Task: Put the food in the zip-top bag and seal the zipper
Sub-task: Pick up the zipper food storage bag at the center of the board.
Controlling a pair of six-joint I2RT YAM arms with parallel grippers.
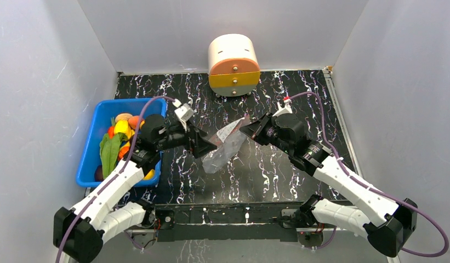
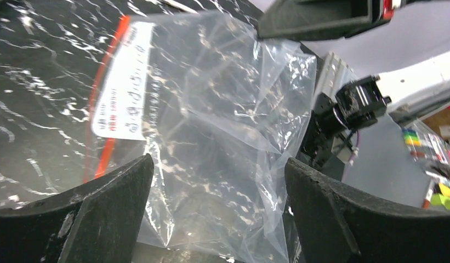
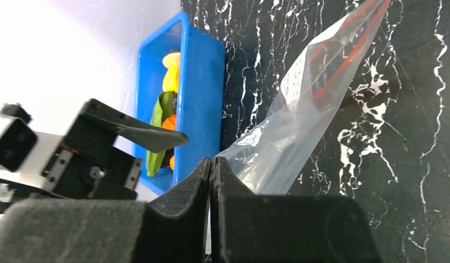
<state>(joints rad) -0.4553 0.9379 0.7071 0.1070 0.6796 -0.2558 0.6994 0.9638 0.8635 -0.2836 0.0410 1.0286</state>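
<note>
my right gripper (image 3: 211, 164) is clamped fully together on a thin edge of the zip-top bag (image 1: 225, 145), and the film fans out from between its tips. i judge the pinch is there to hold the bag up in the air. which edge it has, i can't say for certain. the bag hangs above mid-table (image 1: 277, 175) between the two arms, empty and crumpled, with the zipper (image 2: 104, 156) running along its mouth beside the white label.

my left gripper (image 2: 218, 161) is spread wide and holds nothing. its fingers straddle the clear plastic, which looks like a line-up for a second hold to pull the mouth apart.

the food (image 1: 115, 139) is all in the blue bin (image 1: 129, 102), close beside my left arm and well apart from the bag. a drawer unit (image 1: 234, 64) stands at the back, out of the way. the real obstacle is the bag itself: limp, mouth not visibly open, and both arms crowd it.
</note>
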